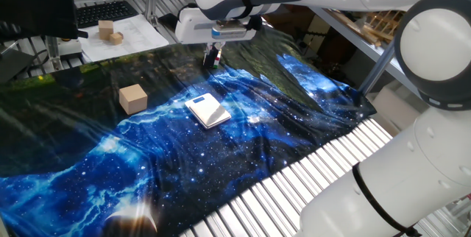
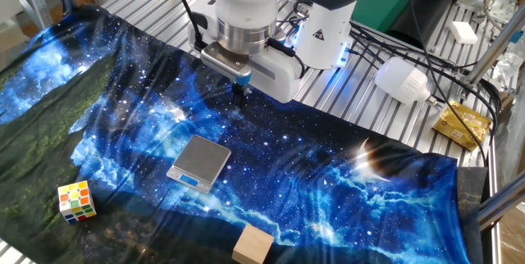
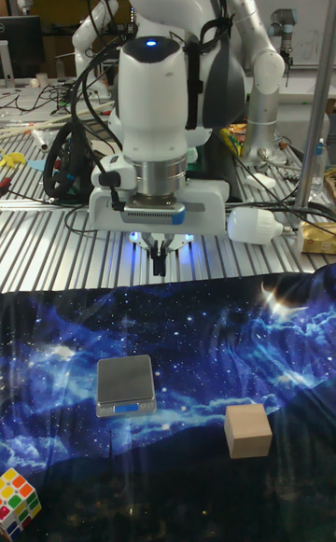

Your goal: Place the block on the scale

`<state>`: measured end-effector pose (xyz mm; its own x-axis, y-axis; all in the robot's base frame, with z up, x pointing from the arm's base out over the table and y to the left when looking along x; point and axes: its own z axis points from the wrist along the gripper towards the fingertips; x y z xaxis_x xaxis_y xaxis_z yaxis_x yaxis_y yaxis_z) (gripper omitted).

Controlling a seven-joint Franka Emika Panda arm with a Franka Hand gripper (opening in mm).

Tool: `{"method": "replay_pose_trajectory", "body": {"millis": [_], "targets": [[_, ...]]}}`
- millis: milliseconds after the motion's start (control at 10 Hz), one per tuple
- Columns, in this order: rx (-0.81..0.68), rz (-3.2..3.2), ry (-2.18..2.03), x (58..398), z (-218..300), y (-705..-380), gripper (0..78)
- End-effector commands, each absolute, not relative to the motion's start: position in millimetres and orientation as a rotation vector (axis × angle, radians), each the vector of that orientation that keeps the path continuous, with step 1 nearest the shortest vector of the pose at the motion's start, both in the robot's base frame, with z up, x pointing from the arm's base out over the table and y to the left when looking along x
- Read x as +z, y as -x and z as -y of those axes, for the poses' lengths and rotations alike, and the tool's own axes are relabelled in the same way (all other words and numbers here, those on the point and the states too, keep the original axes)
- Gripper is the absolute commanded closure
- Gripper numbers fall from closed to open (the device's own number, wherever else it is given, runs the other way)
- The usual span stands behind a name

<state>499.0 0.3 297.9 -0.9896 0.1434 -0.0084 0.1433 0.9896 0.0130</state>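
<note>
Tan wooden block (image 1: 133, 98) resting on the blue galaxy-print cloth (image 1: 294, 130), apart from the scale (image 1: 207, 110). End effector (image 3: 161, 273) hovering above the cloth's far edge, fingers together, holding nothing.

Tan block (image 1: 133, 98), grey-topped scale (image 1: 207, 110), blue galaxy-print cloth (image 1: 257, 141), multicoloured puzzle cube (image 2: 75, 202)

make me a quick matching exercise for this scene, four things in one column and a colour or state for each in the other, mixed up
Things:
1. block
2. scale
3. puzzle cube
4. gripper

Descriptions:
A. multicoloured squares on white
B. plain light-tan wood
C. up off the cloth, jaws together, holding nothing
D. flat grey top with a small blue panel

Pairs: 1-B, 2-D, 3-A, 4-C
</note>
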Motion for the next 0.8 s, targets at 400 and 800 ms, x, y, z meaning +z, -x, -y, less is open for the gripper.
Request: {"method": "replay_pose_trajectory", "body": {"millis": [400, 800], "targets": [[0.013, -3.109, -0.391, 300.5, -1.3, -499.3, 77.6], [0.017, -3.106, -0.437, 301.3, -1.6, -499.4, 77.6]]}}
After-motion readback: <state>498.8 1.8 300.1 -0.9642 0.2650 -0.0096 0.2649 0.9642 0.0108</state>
